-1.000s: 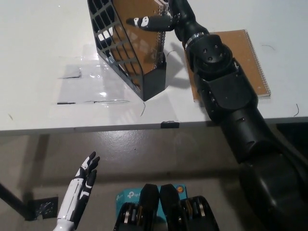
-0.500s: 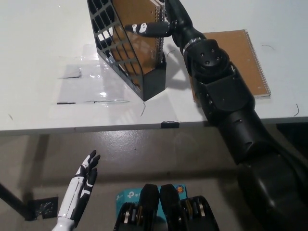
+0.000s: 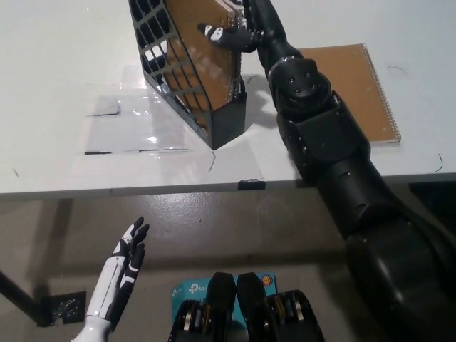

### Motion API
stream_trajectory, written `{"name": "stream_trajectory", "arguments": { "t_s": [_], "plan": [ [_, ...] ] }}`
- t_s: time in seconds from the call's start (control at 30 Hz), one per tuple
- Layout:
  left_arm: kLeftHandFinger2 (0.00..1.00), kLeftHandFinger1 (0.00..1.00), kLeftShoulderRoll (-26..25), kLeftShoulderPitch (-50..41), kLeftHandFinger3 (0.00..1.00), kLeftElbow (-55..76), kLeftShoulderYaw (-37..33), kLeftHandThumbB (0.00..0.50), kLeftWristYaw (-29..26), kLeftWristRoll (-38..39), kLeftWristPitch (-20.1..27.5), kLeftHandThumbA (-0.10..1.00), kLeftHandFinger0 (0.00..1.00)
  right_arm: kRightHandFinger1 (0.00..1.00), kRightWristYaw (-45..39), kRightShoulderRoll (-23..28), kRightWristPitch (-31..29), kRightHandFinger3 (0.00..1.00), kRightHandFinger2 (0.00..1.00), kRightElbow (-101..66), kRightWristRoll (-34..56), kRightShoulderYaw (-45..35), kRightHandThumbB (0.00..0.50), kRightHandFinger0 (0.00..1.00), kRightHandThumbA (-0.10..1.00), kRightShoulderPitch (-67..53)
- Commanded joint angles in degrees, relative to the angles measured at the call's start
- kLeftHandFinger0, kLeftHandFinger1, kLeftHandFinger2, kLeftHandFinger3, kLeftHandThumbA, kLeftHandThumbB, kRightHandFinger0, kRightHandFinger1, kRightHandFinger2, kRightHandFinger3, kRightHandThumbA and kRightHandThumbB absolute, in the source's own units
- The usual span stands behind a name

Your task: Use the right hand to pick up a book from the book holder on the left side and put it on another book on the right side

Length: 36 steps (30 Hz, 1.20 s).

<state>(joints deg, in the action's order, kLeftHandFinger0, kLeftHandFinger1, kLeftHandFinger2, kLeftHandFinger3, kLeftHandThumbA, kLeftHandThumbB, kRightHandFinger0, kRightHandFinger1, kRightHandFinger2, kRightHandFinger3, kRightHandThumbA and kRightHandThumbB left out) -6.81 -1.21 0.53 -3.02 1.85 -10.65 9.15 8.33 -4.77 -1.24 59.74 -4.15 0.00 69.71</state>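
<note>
Your right hand [image 3: 239,32] is working at the top centre of the frame, at the upper edge of the brown book [image 3: 206,50] that is standing tilted inside the black mesh book holder [image 3: 189,85]. Compared with half a second ago, the one visible finger lying across the book's face is reaching less far toward the left and sitting a little higher, and the wrist is sitting a touch closer to the holder's top. The book itself is showing no shift in the holder, so you are most likely still settling the grasp, not lifting yet.

The fingers [image 3: 217,33] are bearing on the book's cover near its spiral edge, but you cannot tell whether they are truly clamped around it: the rest of the hand is running off the top of the frame, and any part behind the book is hidden.

The other book [image 3: 356,85], the spiral-bound brown one lying flat on the white bench [image 3: 64,85] at the right, is partly covered by your own black forearm, so its left portion is out of sight.

Your left hand [image 3: 121,274] is hanging idle at the lower left, below the bench edge, its fingers apart and holding nothing.
</note>
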Motion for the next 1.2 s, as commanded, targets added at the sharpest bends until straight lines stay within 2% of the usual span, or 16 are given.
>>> {"name": "stream_trajectory", "arguments": {
  "t_s": [0.0,0.1,0.33,0.47,0.5,0.53,0.57,0.6,0.63,0.67,0.7,0.73,0.8,0.9,1.1,1.17],
  "plan": [
    [1.0,1.0,-0.49,1.19,1.0,1.38,0.2,0.087,-0.12,0.06,0.77,1.0,1.0,0.28,9.11,-1.64,-4.36,0.69,0.7,-0.31,-0.96,-1.11,0.112,0.0,-0.1,5.18],
    [1.0,1.0,-0.64,1.33,1.0,1.3,0.1,0.078,0.1,0.19,1.02,1.0,1.0,0.33,9.92,-1.64,-5.04,0.77,0.75,-0.03,-0.78,-1.21,0.126,0.0,-0.1,4.8],
    [1.0,1.0,-0.63,2.11,1.0,0.87,0.2,0.076,0.35,0.93,1.15,1.0,1.0,0.41,10.02,-1.29,-5.63,0.73,0.78,1.46,-0.34,-0.96,0.144,0.01,-0.1,4.82],
    [1.0,1.0,-0.53,2.45,1.0,0.6,0.24,0.083,0.23,0.99,1.25,1.0,1.0,0.41,9.22,-1.15,-6.4,0.74,0.78,2.24,0.36,-1.22,0.135,0.0,-0.1,4.87],
    [1.0,1.0,-0.49,2.59,1.0,0.53,0.29,0.084,0.26,1.16,1.2,1.0,1.0,0.42,8.88,-1.12,-6.66,0.78,0.78,2.54,0.7,-1.41,0.128,0.0,-0.1,5.0],
    [1.0,1.0,-0.46,2.66,1.0,0.44,0.28,0.092,0.18,1.07,1.23,1.0,1.0,0.42,7.46,-1.24,-7.19,0.78,0.77,2.83,2.3,-2.44,0.126,0.0,-0.1,5.14],
    [1.0,1.0,-0.55,2.67,1.0,0.48,0.15,0.094,-0.17,0.12,1.28,1.0,1.0,0.41,4.83,-1.6,-8.0,0.76,0.73,3.24,6.09,-5.1,0.127,0.06,-0.1,5.58],
    [1.0,1.0,-0.5,2.66,1.0,0.63,0.15,0.103,-0.48,-0.48,1.02,1.0,1.0,0.44,1.75,-2.25,-7.65,0.74,0.75,3.22,11.74,-9.5,0.131,0.03,-0.1,6.34],
    [1.0,1.0,-0.46,2.68,1.0,0.58,0.18,0.102,-0.51,-0.43,1.1,1.0,1.0,0.43,0.82,-2.48,-6.95,0.78,0.77,3.17,13.7,-11.48,0.13,0.01,-0.1,6.98],
    [1.0,1.0,-0.44,2.72,1.0,0.62,0.24,0.102,-0.46,-0.28,1.03,1.0,1.0,0.41,-0.18,-2.85,-5.38,0.88,0.77,2.75,17.0,-14.68,0.123,0.0,-0.1,8.23],
    [1.0,1.0,-0.48,2.66,1.0,0.87,0.26,0.103,-0.35,-0.24,0.69,1.0,1.0,0.4,-0.33,-3.1,-4.5,0.92,0.77,2.3,18.3,-16.33,0.126,0.0,-0.1,8.82],
    [1.0,1.0,-0.35,2.69,1.0,0.86,0.38,0.104,-0.2,0.44,0.77,1.0,1.0,0.36,0.04,-3.17,-1.57,1.0,0.77,1.41,20.4,-18.77,0.106,0.0,-0.1,10.34],
    [1.0,1.0,-0.51,3.11,1.0,0.2,0.25,0.098,-0.21,0.35,1.98,1.0,1.0,0.38,-1.3,-2.72,0.35,0.92,0.79,0.89,22.61,-21.34,0.111,0.0,-0.1,12.69],
    [1.0,1.0,-0.6,3.6,1.0,-0.15,0.33,0.116,-0.32,0.17,1.9,1.0,1.0,0.37,-2.49,-2.67,3.83,0.87,0.82,-1.97,26.12,-24.7,0.116,0.0,-0.1,15.27],
    [1.0,1.0,-0.45,3.71,1.0,-0.19,0.21,0.08,-0.16,0.54,2.24,1.0,1.0,0.39,-3.87,-2.38,6.02,0.86,0.85,-6.51,26.07,-24.99,0.109,0.0,-0.1,18.92],
    [1.0,1.0,-0.49,3.65,1.0,-0.15,0.17,0.08,-0.03,0.61,2.15,1.0,1.0,0.41,-3.05,-2.3,7.59,0.9,0.88,-7.7,26.54,-25.21,0.108,0.0,-0.1,19.9]
  ]
}}
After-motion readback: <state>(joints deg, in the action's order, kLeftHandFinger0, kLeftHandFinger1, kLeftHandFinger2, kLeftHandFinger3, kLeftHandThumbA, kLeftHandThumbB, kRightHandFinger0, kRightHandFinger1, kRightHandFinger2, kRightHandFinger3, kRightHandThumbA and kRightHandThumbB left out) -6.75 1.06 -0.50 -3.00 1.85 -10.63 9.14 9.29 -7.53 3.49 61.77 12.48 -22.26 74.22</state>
